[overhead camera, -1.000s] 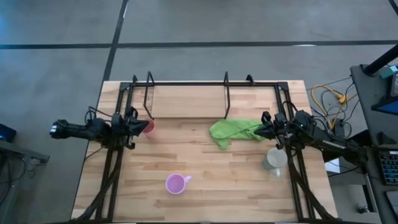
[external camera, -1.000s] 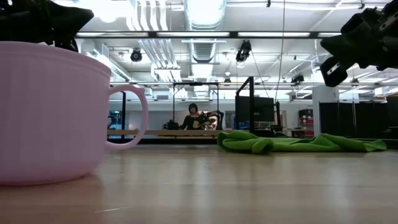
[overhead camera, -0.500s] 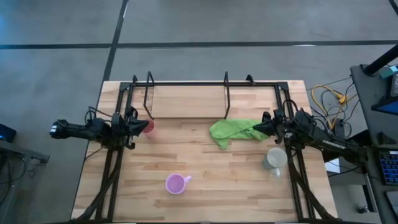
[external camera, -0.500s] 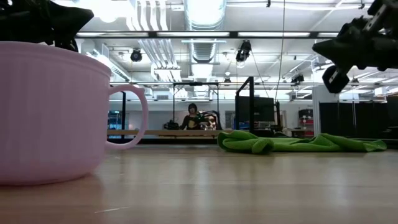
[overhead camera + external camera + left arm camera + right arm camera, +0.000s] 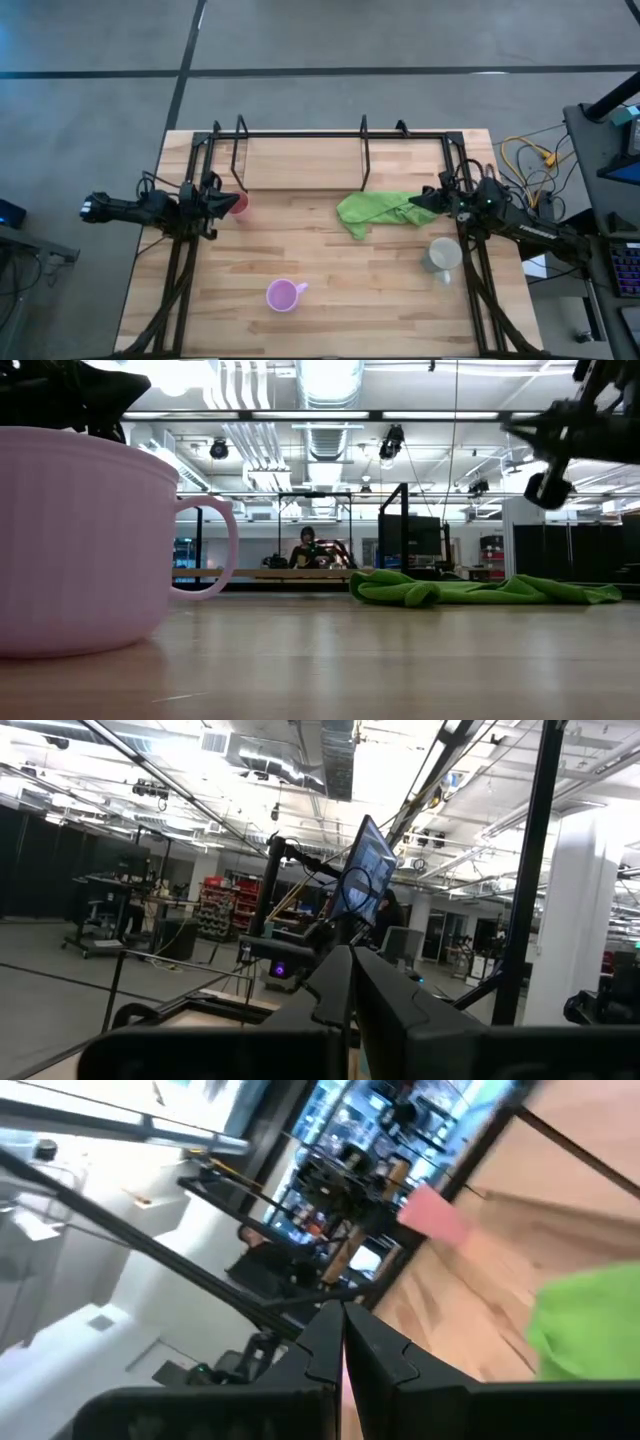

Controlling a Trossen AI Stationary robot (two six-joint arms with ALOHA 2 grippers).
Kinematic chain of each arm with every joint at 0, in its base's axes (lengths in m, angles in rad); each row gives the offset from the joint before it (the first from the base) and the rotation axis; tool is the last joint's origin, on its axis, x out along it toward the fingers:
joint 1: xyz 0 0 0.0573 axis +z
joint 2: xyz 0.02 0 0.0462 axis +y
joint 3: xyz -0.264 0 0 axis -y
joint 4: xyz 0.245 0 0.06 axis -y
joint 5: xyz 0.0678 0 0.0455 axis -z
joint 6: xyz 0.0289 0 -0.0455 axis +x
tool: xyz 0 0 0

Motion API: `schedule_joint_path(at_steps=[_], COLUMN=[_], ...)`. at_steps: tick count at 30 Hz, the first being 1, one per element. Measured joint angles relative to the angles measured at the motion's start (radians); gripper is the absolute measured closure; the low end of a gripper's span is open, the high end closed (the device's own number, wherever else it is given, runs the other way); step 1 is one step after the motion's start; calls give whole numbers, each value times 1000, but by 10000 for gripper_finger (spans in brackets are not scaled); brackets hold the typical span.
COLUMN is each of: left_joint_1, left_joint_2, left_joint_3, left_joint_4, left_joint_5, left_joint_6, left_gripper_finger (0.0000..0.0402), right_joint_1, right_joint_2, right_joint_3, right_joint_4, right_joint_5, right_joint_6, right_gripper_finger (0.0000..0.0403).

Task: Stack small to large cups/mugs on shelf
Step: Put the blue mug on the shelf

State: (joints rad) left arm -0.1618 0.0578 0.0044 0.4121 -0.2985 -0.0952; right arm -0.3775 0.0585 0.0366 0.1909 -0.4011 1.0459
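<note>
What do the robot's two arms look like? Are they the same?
Yes, they look like twins. Both are dark, nearly black, built of chunky jointed segments with thin black cables looped around the wrists. The left tool and the right tool each end in two dark, flat, pointed fingers. I can't make out any stickers or writing on them.

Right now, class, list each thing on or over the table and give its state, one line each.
Lilac mug: upright, on the tabletop.
Grey-white mug: on the tabletop.
Red-pink cup: at the left gripper.
Green cloth: crumpled.
Shelf: holds no cups.
Right gripper: shut, empty.
</note>
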Motion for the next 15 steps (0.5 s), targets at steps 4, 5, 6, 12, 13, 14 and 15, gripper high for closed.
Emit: schedule_joint_path(at_steps=[4,5,6,12,13,14,15], left_joint_1=[0,0,0,-1,-1,-1,-1], left_joint_2=[0,0,4,58,78,98,124], left_joint_3=[7,16,32,192,234,278,325], left_joint_4=[5,-7,-17,-180,-234,-293,-358], left_joint_5=[5,13,24,31,31,31,31], left_joint_6=[-3,4,22,159,163,162,161], left_gripper_finger=[401,401,401,401,401,401,401], right_joint_1=[0,0,0,0,0,0,0], right_joint_2=[13,21,32,159,190,222,258], right_joint_3=[134,180,228,583,647,711,775], right_joint_4=[0,-2,-8,-274,-352,-435,-521], right_joint_5=[13,14,15,18,19,19,20], right_joint_6=[-94,-117,-143,-313,-335,-352,-362], right_gripper_finger=[394,394,394,394,394,394,394])
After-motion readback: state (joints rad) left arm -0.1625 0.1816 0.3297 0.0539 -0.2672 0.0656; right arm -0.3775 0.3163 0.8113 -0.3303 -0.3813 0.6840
